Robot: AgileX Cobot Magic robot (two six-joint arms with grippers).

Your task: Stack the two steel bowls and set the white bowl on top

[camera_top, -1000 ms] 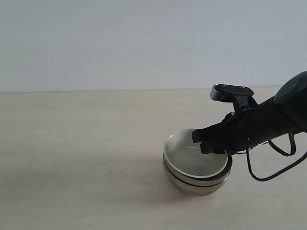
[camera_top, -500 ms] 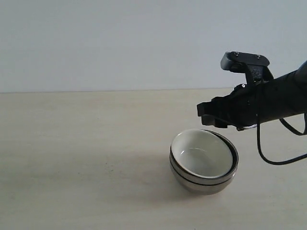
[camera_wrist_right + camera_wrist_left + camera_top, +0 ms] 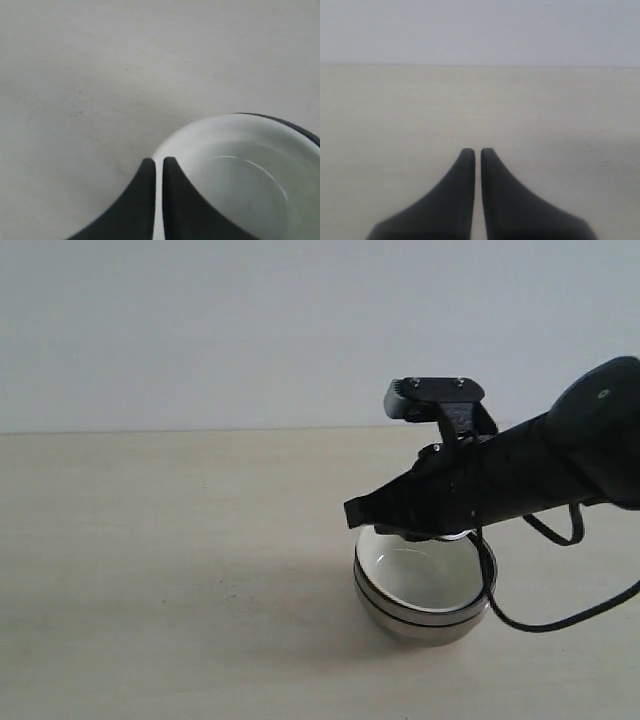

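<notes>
The two steel bowls (image 3: 422, 624) stand nested on the table, right of centre. The white bowl (image 3: 425, 576) sits inside them, slightly tilted. In the right wrist view the white bowl (image 3: 240, 165) fills the corner, with a dark steel rim (image 3: 296, 128) showing behind it. My right gripper (image 3: 353, 513) hangs just above the stack's left rim, pointing left. Its fingers are shut with nothing between them, and the tips (image 3: 158, 161) lie over the bowl's edge. My left gripper (image 3: 477, 151) is shut over bare table and does not show in the exterior view.
A pale table (image 3: 180, 540) runs to a plain wall behind. A black cable (image 3: 530, 622) loops down from the right arm beside the stack.
The right gripper rose off the white bowl's rim up to the right, then swung left and lower over the stack. The stack shifted slightly right early on.
</notes>
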